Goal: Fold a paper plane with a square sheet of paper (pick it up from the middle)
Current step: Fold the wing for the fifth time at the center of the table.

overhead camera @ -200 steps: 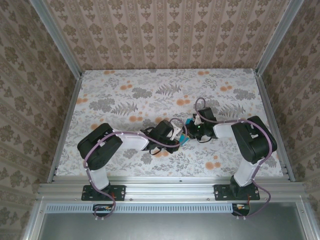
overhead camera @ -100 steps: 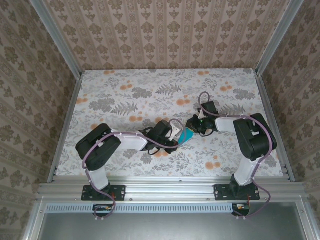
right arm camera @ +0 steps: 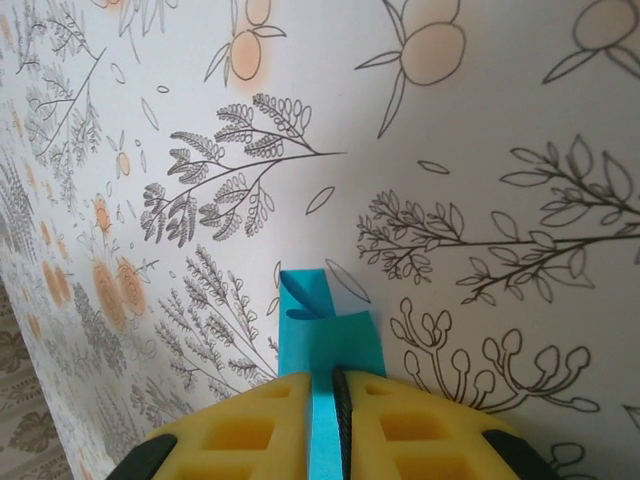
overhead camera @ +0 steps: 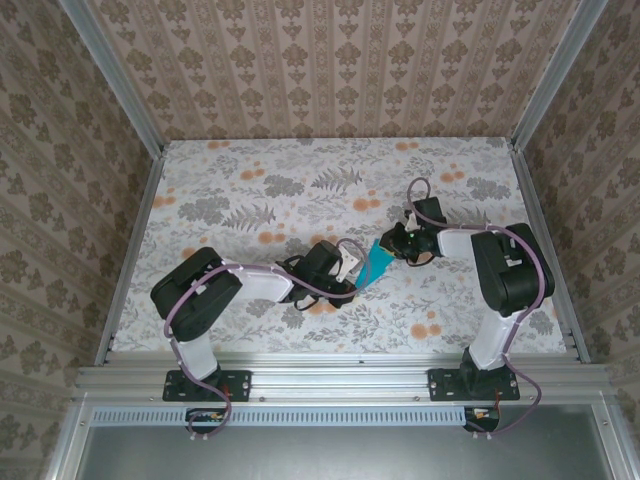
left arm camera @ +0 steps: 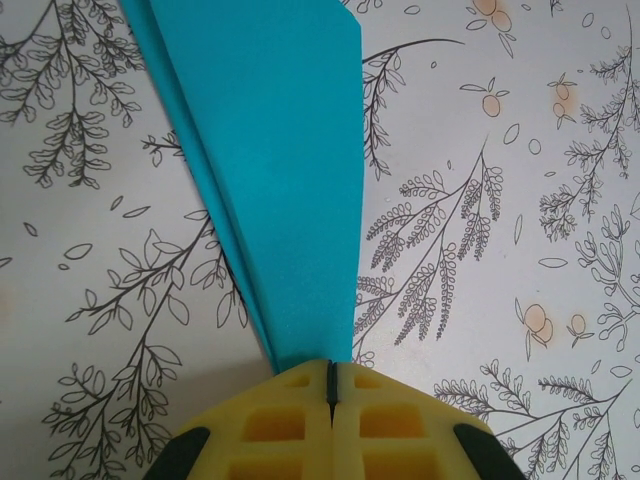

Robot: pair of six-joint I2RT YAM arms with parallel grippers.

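aluminium rail (overhead camera: 340, 380) at 6 o'clock carries both arm bases, set well apart. past it, the left gripper (overhead camera: 352, 272) reaches in from 8 o'clock. in its wrist view the yellow pads (left arm camera: 280, 425) are pressed together on the narrow end of the teal-blue paper plane (left arm camera: 270, 150), which widens toward 12 o'clock over the floral table (left arm camera: 500, 250). from above, the paper plane (overhead camera: 378, 264) sits a little toward 4 o'clock of the table's middle, spanning the two grippers. the right gripper (overhead camera: 398, 246) comes in from 2 o'clock, and its pads (right arm camera: 260, 430) are part open, with the paper showing in the gap between them. whether the paper touches the table i cannot tell. farther on, the table runs to the patterned wall (overhead camera: 330, 60) at 12 o'clock.
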